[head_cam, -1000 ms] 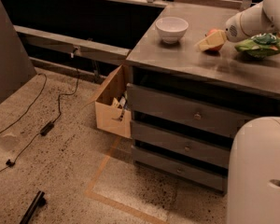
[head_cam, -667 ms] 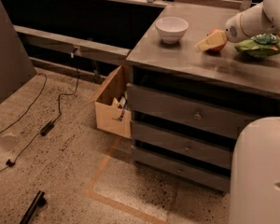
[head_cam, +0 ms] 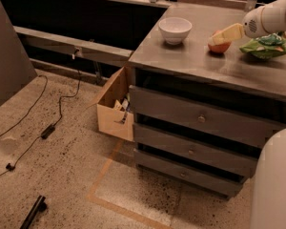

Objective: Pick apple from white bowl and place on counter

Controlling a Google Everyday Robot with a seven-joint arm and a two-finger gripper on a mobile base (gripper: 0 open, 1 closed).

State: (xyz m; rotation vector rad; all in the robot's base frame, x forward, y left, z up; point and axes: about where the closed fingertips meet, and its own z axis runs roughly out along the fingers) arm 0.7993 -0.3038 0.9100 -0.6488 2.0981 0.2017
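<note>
In the camera view, the counter was seen at the right, above three knobbed drawers. The white bowl was set upright near the counter's far edge, with nothing seen inside it. The apple was found resting on the counter, just right of the bowl and apart from it. The gripper was reached in from the right and laid across the apple's top; it was open, not clamped on the fruit. A green snack bag was seen just right of the apple. A cardboard box was stood on the floor beside the drawers.
</note>
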